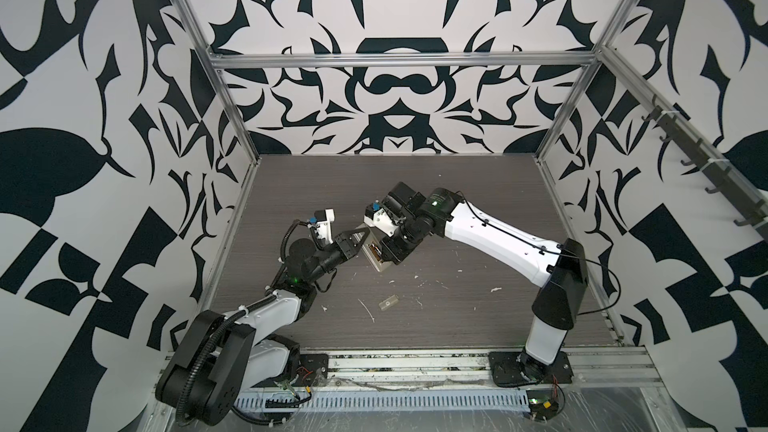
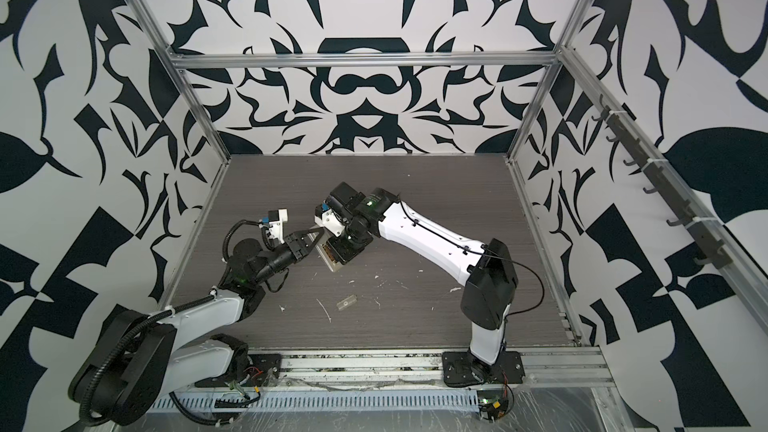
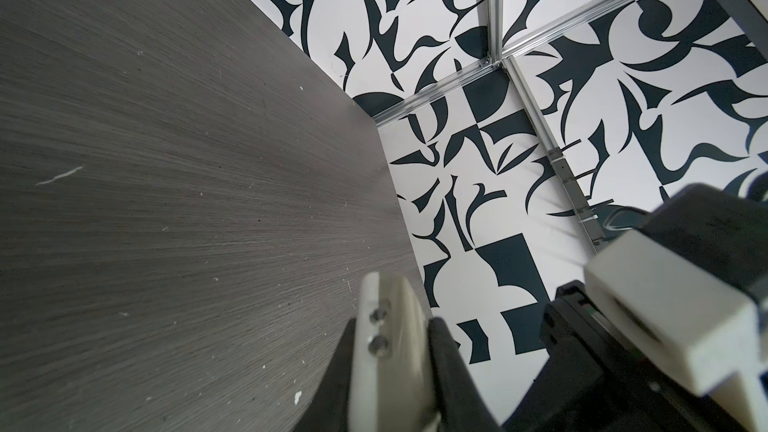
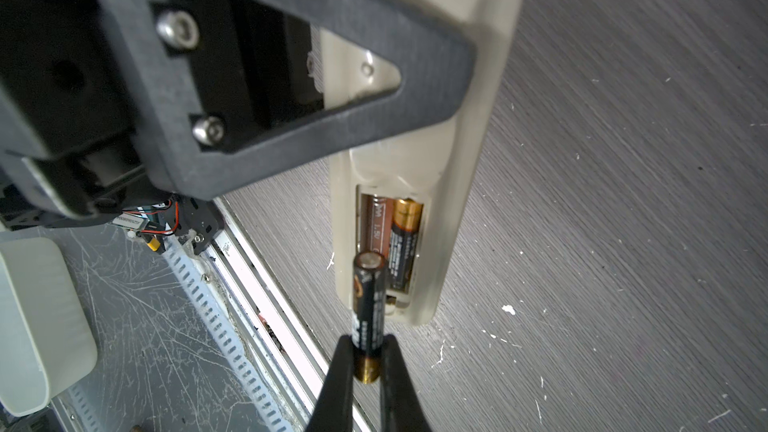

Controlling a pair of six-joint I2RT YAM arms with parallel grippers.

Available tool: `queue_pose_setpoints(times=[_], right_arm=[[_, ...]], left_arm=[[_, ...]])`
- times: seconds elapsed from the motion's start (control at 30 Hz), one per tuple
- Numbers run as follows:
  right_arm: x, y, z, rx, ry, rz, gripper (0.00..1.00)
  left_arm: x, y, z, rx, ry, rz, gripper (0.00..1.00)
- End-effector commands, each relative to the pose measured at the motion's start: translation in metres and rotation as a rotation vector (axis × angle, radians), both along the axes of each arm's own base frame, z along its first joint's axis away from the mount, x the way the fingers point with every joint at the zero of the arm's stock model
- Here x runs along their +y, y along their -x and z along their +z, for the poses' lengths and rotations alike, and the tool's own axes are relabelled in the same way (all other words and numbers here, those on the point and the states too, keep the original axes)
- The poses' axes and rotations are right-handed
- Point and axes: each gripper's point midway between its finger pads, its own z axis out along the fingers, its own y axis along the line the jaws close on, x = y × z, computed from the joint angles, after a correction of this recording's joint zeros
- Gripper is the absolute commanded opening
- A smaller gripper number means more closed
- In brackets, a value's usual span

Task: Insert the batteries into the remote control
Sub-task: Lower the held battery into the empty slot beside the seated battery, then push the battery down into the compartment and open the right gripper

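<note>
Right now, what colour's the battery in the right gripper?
Battery: black body, copper end; best in right wrist view.

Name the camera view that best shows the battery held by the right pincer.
The right wrist view: the battery shows close and sharp, gripped in the right pincer, near the remote's open recess. In both top views the right arm hides it. The left wrist view shows none of it.

Cream-white remote control (image 4: 465, 184), and in its recess a battery (image 4: 402, 243), black with a copper-gold cap. Same black and copper on the second battery (image 4: 368, 305). Right end effector (image 4: 368, 353): matte black. Worktop (image 4: 623, 201): dark grey, fine streaked grain, white flecks. Walls (image 1: 395, 97): bold black-on-white swirls.
</note>
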Motion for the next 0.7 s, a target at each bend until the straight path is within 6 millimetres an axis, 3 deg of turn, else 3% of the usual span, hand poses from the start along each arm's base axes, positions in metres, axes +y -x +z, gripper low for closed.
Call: queue_pose_setpoints(times=[0.0,0.67], right_arm=[[0.0032,0.0003,0.0128,-0.015,-0.013,-0.003,0.01],[0.0086,-0.0001,0.0055,-0.027,0.049,-0.013,0.01]], left_arm=[[0.0022,0.0023,0.0168,-0.056,0.042,0.011,0.00],[0.0052,0.0061,0.0190,-0.067,0.062,0.020,0.00]])
